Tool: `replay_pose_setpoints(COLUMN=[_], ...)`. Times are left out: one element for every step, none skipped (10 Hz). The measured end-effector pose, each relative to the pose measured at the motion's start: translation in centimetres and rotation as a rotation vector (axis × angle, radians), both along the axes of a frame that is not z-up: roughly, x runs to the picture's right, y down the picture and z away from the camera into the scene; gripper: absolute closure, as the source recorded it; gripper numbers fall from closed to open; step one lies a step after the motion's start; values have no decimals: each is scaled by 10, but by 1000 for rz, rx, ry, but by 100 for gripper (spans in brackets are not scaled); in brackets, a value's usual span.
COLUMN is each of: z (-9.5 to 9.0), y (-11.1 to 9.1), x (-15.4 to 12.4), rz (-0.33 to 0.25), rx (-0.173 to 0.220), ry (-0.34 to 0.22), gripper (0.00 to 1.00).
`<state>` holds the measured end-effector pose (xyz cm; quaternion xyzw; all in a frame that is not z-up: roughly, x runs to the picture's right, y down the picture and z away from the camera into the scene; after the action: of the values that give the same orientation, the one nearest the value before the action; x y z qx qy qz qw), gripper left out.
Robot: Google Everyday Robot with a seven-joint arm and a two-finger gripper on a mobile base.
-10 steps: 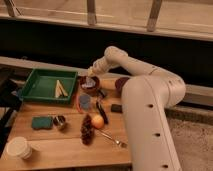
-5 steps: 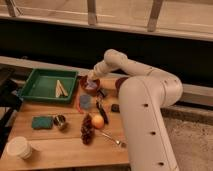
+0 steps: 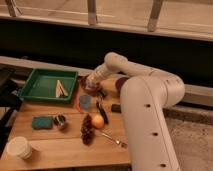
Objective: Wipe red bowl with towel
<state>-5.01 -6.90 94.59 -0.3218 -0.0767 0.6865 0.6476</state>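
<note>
WIPE UNDER WAY: The white robot arm's gripper [image 3: 93, 83] dips into a small round orange-red bowl [image 3: 85, 86] just rt of the green plastic tray [image 3: 42, 85] on the wooden desk [image 3: 60, 152]. The jaws are closed, apparently pinching a thin light blue-grey cloth towel [image 3: 92, 88], which shows as a pale patch inside the bowl. A darker maroon bowl [image 3: 120, 82] sits farther rt of the tray, partly behind the arm. A stiff blue squarish object [image 3: 85, 102] lies just off the tray's near-rt corner. Judging from the scene, doing this step well means pressing the cloth flat on the bowl's inside and sweeping in small circles, incl. wall and rim. Downward force should be light so the loose bowl doesn't skid toward the tray or tip. The pinch must be firm: if the cloth slips, bare fingers scrape the bowl.
</note>
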Motion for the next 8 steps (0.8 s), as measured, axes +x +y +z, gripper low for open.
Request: replay_pose_setpoints(z=[-4,-5,-3,1,4,7,8,5], y=[-17,-29,-39,-48,-52,-54,-51,-43], x=[11,14,12,4,-7,-25,-39,-51], rz=[0,-6,-13,-25,-32,-40,-41,-44], rx=[26,46,63,81,88,92,87,74], ry=[32,46,50,41,26,-8,-42,-76], gripper=[100,100,100,100,100,100,100,100])
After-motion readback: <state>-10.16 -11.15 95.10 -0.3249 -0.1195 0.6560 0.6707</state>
